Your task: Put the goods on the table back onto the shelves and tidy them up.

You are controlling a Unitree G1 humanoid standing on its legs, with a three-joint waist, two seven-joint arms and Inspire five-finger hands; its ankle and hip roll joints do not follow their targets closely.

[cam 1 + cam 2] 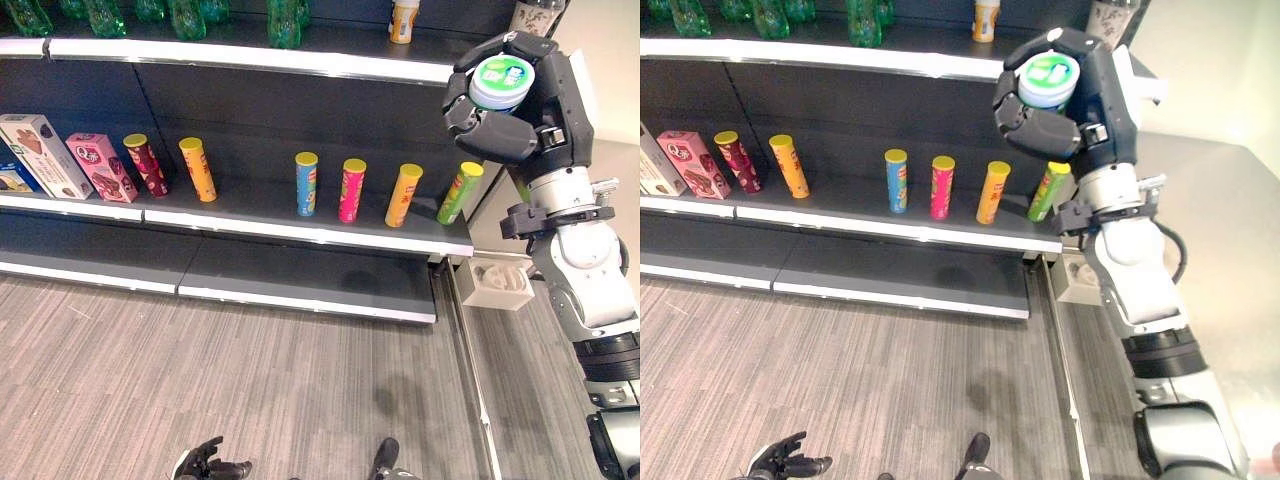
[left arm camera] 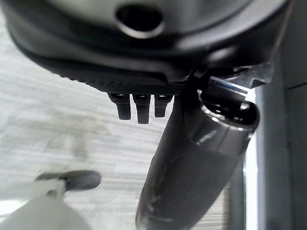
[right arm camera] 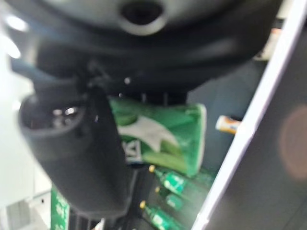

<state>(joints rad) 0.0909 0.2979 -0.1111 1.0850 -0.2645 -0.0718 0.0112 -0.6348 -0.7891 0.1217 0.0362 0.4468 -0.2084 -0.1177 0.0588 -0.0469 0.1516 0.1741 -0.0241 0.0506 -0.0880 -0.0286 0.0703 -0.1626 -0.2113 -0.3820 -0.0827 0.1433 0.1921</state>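
Observation:
My right hand (image 1: 497, 135) is raised beside the right end of the top shelf (image 1: 300, 60), shut on a green canister (image 1: 502, 82) with a white and green lid facing up. The right wrist view shows the same green canister (image 3: 163, 134) held behind the thumb (image 3: 81, 158), with green bottles (image 3: 168, 184) beyond it. On the middle shelf (image 1: 300, 228) stand several tube cans, from a maroon one (image 1: 146, 165) to a green one (image 1: 459, 192). My left hand (image 1: 207, 463) hangs low over the floor with relaxed fingers (image 2: 137, 106), holding nothing.
Boxes (image 1: 60, 155) stand at the middle shelf's left end. Green bottles (image 1: 190, 15) and a small yellow bottle (image 1: 403, 20) line the top shelf. A white bracket (image 1: 497, 283) sticks out at the shelf's right end. A grey table (image 1: 1225, 250) lies to the right.

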